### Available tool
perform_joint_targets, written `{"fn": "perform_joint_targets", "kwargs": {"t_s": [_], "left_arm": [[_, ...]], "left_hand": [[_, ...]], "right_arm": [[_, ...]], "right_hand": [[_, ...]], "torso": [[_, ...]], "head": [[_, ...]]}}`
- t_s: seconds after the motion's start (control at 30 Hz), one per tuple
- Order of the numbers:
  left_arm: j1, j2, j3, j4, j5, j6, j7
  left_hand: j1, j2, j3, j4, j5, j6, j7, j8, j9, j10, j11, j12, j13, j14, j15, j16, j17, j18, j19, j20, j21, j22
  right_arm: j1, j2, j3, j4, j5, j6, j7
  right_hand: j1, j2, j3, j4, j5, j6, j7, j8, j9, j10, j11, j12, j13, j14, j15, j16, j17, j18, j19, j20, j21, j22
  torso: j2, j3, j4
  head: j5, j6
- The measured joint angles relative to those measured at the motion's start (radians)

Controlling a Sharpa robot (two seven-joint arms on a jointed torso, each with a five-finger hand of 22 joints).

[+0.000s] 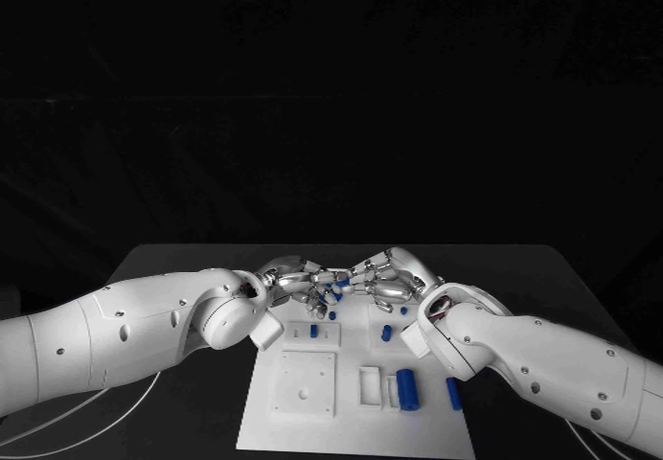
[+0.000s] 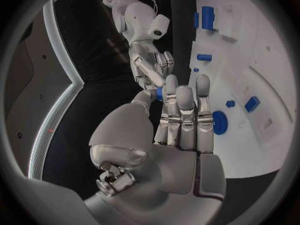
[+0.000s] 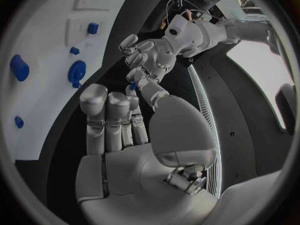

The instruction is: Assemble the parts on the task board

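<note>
Over the far end of the white task board (image 1: pixel 353 426), my left hand (image 1: pixel 293 280) and right hand (image 1: pixel 390 278) meet fingertip to fingertip. A small blue part (image 1: pixel 341 284) sits pinched between them, above the board. The left wrist view has that blue part (image 2: pixel 160 92) between my left hand's (image 2: pixel 181 125) thumb and fingers, with the right hand's (image 2: pixel 150 65) fingertips reaching onto it. From the right wrist, the same part (image 3: pixel 132 86) lies where the left hand's (image 3: pixel 147 60) fingertips meet those of my right hand (image 3: pixel 119 125). Which hand bears its weight is unclear.
Several blue parts stay on the board: a thick cylinder (image 1: pixel 409 388), a slim bar (image 1: pixel 455 393), two small pieces (image 1: pixel 313 331) (image 1: pixel 387 333). A round blue disc (image 2: pixel 220 122) lies near the left fingers. White cables (image 1: pixel 83 422) trail over the black table at the left.
</note>
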Motion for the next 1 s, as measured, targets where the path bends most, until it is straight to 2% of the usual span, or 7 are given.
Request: {"fn": "perform_joint_targets", "kwargs": {"t_s": [0.13,0.27,0.57,0.6,0.67,0.8,1.0], "left_arm": [[0.0,0.0,0.0,0.0,0.005,0.003,0.0],[0.0,-0.001,0.0,0.001,0.01,0.005,0.0],[0.0,-0.003,0.0,0.006,0.034,0.006,-0.009],[0.0,-0.004,0.0,0.007,0.04,0.005,-0.01],[-0.001,-0.005,-0.001,0.009,0.048,0.002,-0.012],[-0.001,-0.006,-0.001,0.013,0.064,-0.005,-0.017],[-0.001,-0.006,-0.001,0.019,0.079,-0.019,-0.024]], "left_hand": [[-0.004,-0.004,0.021,-0.031,0.017,-0.002,0.002,0.0,0.003,0.003,0.003,-0.006,-0.003,-0.002,-0.002,0.0,0.0,0.0,-0.002,-0.002,0.007,0.0],[0.0,-0.006,0.02,-0.039,0.026,-0.006,0.005,0.0,0.009,0.004,0.004,-0.012,-0.006,-0.003,-0.003,0.004,0.0,0.0,-0.011,-0.004,0.026,0.0],[0.021,0.007,0.008,-0.052,0.032,-0.003,0.014,0.0,-0.001,0.024,0.005,-0.02,-0.009,-0.003,-0.003,0.012,0.005,0.0,-0.032,-0.003,0.089,0.0],[0.021,0.007,0.008,-0.052,0.031,-0.001,0.016,-0.002,-0.003,0.029,0.003,-0.02,-0.009,-0.003,-0.003,0.013,0.005,0.0,-0.034,-0.006,0.095,0.0],[0.022,0.004,0.028,-0.037,-0.002,0.002,0.019,-0.008,-0.008,0.038,0.001,-0.024,-0.011,-0.003,-0.003,0.019,0.007,0.0,-0.04,-0.007,0.113,0.0],[0.007,-0.019,0.064,-0.041,-0.002,0.005,0.023,-0.008,-0.005,0.051,-0.004,-0.024,-0.01,-0.001,-0.006,0.019,0.009,0.0,-0.045,-0.009,0.139,0.0],[0.0,-0.026,0.08,-0.055,-0.002,0.009,0.026,-0.008,-0.005,0.06,-0.006,-0.024,-0.005,0.002,-0.009,0.024,0.011,0.0,-0.045,-0.009,0.155,0.0]], "right_arm": [[0.0,0.0,0.0,-0.001,0.0,0.004,0.0],[0.0,0.0,0.0,-0.002,0.0,0.009,0.0],[0.001,0.003,0.0,-0.009,-0.001,0.015,0.0],[0.001,0.003,0.0,-0.01,-0.002,0.016,0.0],[0.001,0.004,0.0,-0.012,-0.004,0.017,0.0],[0.001,0.005,0.001,-0.014,-0.009,0.02,0.002],[0.001,0.005,0.0,-0.017,-0.016,0.022,0.002]], "right_hand": [[-0.001,0.001,-0.001,-0.001,0.0,0.0,0.0,0.0,0.0,0.0,0.0,0.0,0.0,0.0,0.0,0.0,0.0,0.0,0.0,0.0,0.0,0.0],[-0.003,0.003,-0.002,-0.002,0.0,0.0,0.0,0.0,0.0,0.0,0.0,0.0,0.0,0.0,0.0,0.0,0.0,0.0,0.0,0.0,0.0,0.0],[-0.005,0.005,-0.004,-0.004,0.0,0.0,0.0,0.0,0.0,0.0,0.0,0.0,0.0,0.0,0.0,0.0,0.0,0.0,0.0,0.0,-0.005,0.0],[-0.005,0.005,-0.004,-0.004,0.0,0.0,0.0,0.0,0.0,0.0,0.0,0.0,0.0,0.0,0.0,0.0,0.0,0.0,0.0,0.0,-0.005,0.0],[-0.005,0.005,-0.004,-0.004,0.0,0.0,0.0,0.0,0.0,0.0,0.0,0.0,0.0,0.0,0.0,0.0,0.0,0.0,0.0,0.0,-0.005,0.0],[-0.005,0.005,-0.005,-0.005,0.0,0.0,0.0,0.0,0.0,0.0,0.0,0.0,-0.001,0.0,0.0,0.0,-0.001,0.0,0.0,0.0,-0.009,0.0],[-0.005,0.005,-0.037,0.006,0.013,0.0,0.0,0.0,0.0,-0.024,0.001,-0.021,-0.021,-0.007,0.006,-0.009,-0.008,0.0,0.0,0.0,-0.023,0.0]], "torso": [[0.0,0.0,0.0],[0.0,-0.0001,0.0],[0.0,0.0001,0.0],[0.0,0.0001,0.0],[0.0,0.0,0.0],[0.0,0.0003,0.0],[0.0,0.0004,0.0]], "head": [[0.0,0.0],[-0.001,-0.002],[-0.003,-0.007],[-0.003,-0.007],[-0.004,-0.008],[-0.005,-0.008],[-0.005,-0.01]]}}
